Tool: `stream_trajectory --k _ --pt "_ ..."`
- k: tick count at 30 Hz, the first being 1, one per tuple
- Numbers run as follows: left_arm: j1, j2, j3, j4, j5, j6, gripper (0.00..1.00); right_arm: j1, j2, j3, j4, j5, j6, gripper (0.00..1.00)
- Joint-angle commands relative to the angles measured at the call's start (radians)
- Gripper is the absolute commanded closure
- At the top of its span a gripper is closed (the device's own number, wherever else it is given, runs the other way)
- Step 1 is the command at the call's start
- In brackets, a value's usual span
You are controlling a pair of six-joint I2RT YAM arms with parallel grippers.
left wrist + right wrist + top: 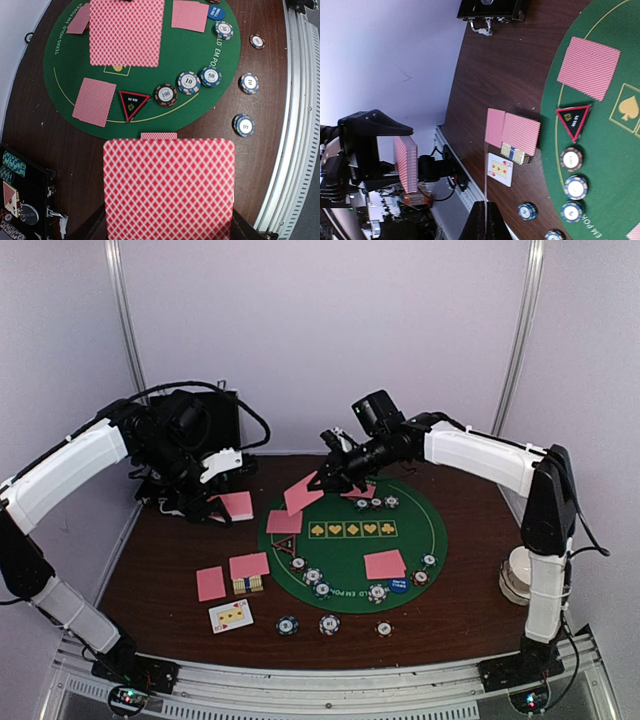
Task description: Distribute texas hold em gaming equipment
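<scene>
The left gripper is found clamped on a deck of pink-backed cards, which is held above the brown table just left of the green mat. The right gripper is seen pressed together on a single card, held tilted over the mat's far left part. On the mat, face-down cards are laid. The triangle marker lies near its left edge, and striped chips are ranged along the near rim. A face-up card is noted on the table.

The top camera looks down from the near edge across the green poker mat. Both wrist cameras hover close, apparently tilted, and share the triangle marker.
</scene>
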Motion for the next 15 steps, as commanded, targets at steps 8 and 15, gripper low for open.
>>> stream_trajectory --k 8,15 --pt "0.004 -0.038 0.003 -0.009 0.011 0.009 1.0 -0.01 0.249 0.4 -0.561 0.495 -0.468 1.0" --pt "0.004 -0.036 0.006 -0.02 0.015 0.009 1.0 0.014 0.253 0.401 -0.483 0.857 -0.672 1.0"
